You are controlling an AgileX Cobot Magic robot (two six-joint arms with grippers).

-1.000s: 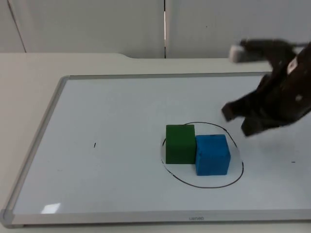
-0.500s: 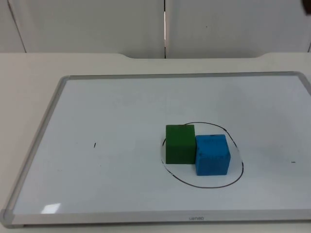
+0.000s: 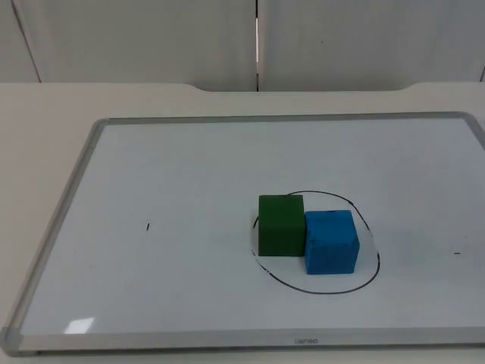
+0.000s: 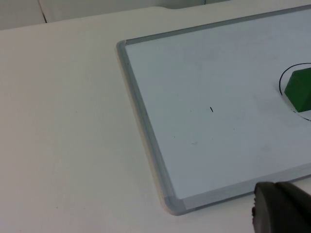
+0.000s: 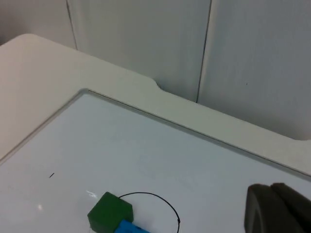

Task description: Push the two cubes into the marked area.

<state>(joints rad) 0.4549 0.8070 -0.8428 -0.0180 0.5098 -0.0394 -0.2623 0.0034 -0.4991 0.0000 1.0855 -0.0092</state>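
A green cube and a blue cube stand side by side and touching on the whiteboard. Both sit within the black hand-drawn oval; the green cube's left face lies right at the line. The left wrist view catches the green cube and part of the oval. My left gripper waits off the board's corner, far from the cubes. My right gripper hangs high above the board, away from the green cube and the blue cube.
The whiteboard has a raised grey frame all round and lies on the cream table. A small black mark sits on the board left of the cubes. The grey partition wall closes the back.
The right arm, which hung just right of the blue cube a second ago, has pulled away out of the top view. Both cubes have stayed put.
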